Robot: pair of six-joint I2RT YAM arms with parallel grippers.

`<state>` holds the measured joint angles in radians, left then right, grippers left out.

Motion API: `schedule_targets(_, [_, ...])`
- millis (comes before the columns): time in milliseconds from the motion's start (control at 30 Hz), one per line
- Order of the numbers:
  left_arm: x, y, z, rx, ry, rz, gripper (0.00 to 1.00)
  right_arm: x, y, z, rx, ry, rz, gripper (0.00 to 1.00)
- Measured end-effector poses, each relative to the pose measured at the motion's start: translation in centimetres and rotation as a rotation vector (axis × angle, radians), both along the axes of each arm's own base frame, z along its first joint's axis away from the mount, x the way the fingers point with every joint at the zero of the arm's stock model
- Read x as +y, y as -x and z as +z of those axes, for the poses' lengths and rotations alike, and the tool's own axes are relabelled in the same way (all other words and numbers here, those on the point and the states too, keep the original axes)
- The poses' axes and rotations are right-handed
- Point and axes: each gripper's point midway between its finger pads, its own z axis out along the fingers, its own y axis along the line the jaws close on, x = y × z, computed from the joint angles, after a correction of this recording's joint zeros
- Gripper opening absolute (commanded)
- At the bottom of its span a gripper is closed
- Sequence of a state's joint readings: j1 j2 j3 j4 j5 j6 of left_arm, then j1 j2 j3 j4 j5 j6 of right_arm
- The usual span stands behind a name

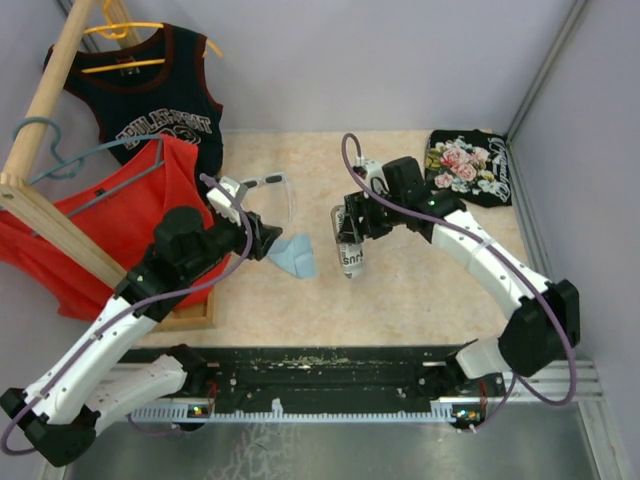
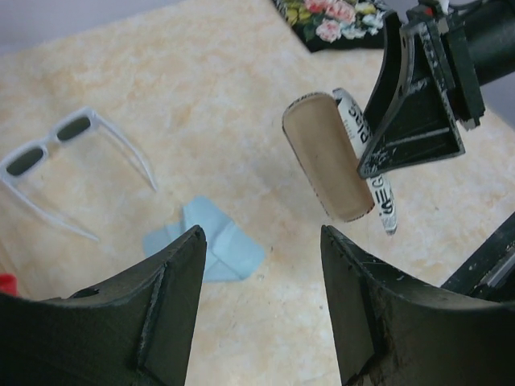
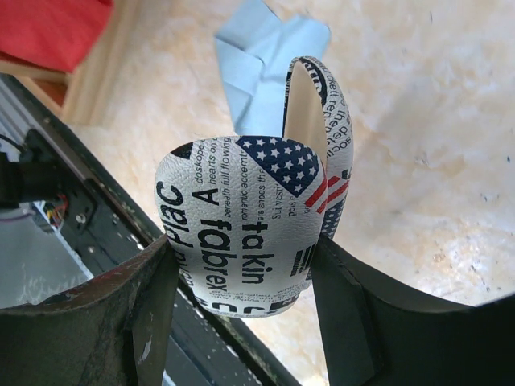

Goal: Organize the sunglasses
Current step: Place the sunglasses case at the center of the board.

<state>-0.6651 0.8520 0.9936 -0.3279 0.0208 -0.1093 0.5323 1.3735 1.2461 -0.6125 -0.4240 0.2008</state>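
Note:
The white sunglasses [image 1: 268,184] lie unfolded on the table at the back, with dark lenses; they also show in the left wrist view [image 2: 58,140]. My left gripper [image 1: 262,240] is open and empty [image 2: 261,237], hovering just in front of them beside the light-blue cloth [image 1: 296,257]. My right gripper [image 1: 354,222] is shut on the flag-print case [image 3: 257,217], which is held off the table. The case's flap is open and shows a tan inside [image 2: 328,157].
The blue cloth [image 2: 206,246] lies crumpled between the grippers. A black floral garment [image 1: 470,166] lies at the back right. A wooden rack [image 1: 60,215] with a red shirt [image 1: 120,215] and a black jersey [image 1: 150,100] stands at the left.

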Motion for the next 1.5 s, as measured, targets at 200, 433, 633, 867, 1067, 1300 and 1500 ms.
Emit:
schedule_targets(200, [0.4, 0.2, -6.3, 0.156, 0.006, 0.062, 0.65, -0.9, -1.4, -4.0, 0.122, 0.031, 0.004, 0.0])
schedule_targets(433, [-1.2, -0.2, -14.3, 0.349, 0.041, 0.09, 0.62, -1.3, -2.4, -7.7, 0.228, -0.096, -0.041, 0.0])
schedule_targets(633, [-4.5, -2.0, -19.0, 0.462, 0.037, 0.049, 0.59, -1.2, -2.1, -11.0, 0.338, -0.175, -0.083, 0.0])
schedule_targets(867, [-7.9, -4.0, -23.1, 0.55, 0.013, -0.017, 0.59, -0.6, -2.2, -11.3, 0.359, -0.252, -0.089, 0.02])
schedule_targets(1067, [-9.9, -5.3, -24.7, 0.56, 0.023, -0.054, 0.54, -0.2, -2.8, -10.7, 0.341, -0.295, -0.079, 0.03])
schedule_targets(1300, [-11.3, -5.9, -26.3, 0.563, 0.019, -0.083, 0.44, 0.0, -2.8, -11.3, 0.369, -0.315, -0.082, 0.04])
schedule_targets(1500, [-11.6, -6.4, -26.6, 0.547, 0.012, -0.088, 0.32, 0.2, -2.9, -11.0, 0.365, -0.332, -0.074, 0.04])
